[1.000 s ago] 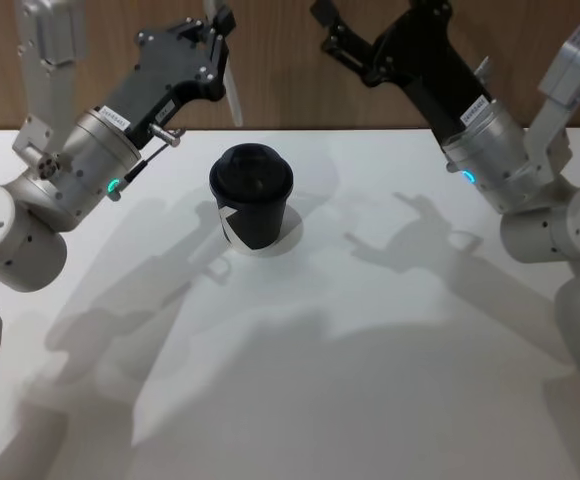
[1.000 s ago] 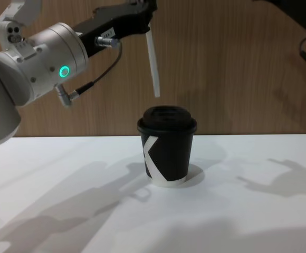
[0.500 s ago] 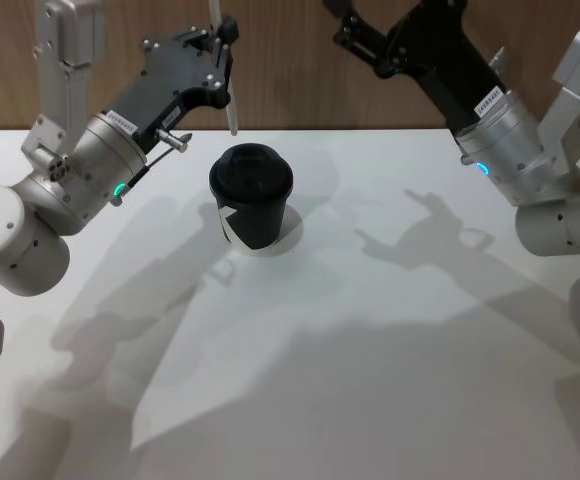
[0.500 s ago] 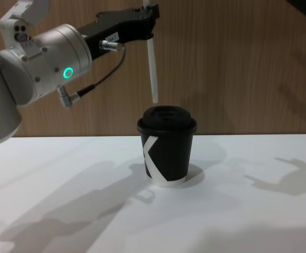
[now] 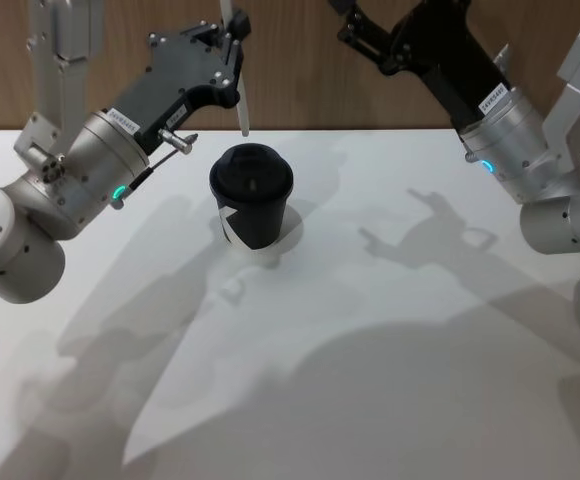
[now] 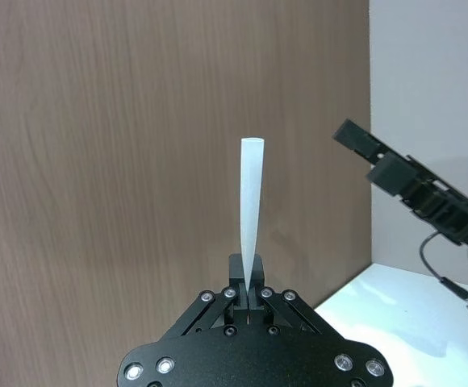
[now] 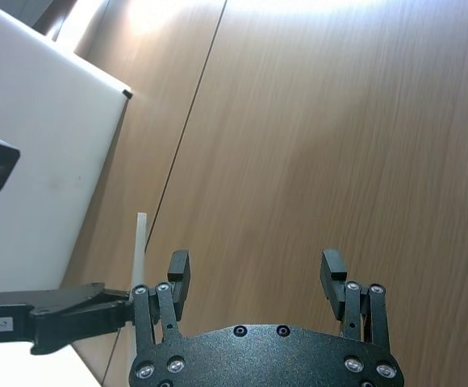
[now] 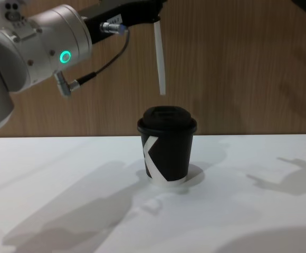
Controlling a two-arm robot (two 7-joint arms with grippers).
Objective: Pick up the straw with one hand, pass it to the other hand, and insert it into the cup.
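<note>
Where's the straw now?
Chest view, just right of centre: the straw hangs near upright from the left gripper, its lower end above the cup, clear of its lid. The right gripper is raised, open, at the right.

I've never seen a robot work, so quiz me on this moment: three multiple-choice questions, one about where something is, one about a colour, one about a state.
1. Where is the straw?
A) held in the air, higher than the cup
B) lying flat beside the cup
C) pushed through the cup's lid

2. What colour is the lid?
A) white
B) red
C) black

3. How is the right gripper?
A) shut on the straw
B) open, holding nothing
C) shut on the cup

Answers:
1 A: the left gripper pinches the straw, whose lower end hangs clear above the lid in the chest view.
2 C: the dome lid is black, like the cup.
3 B: its fingers stand apart with nothing between them.
</note>
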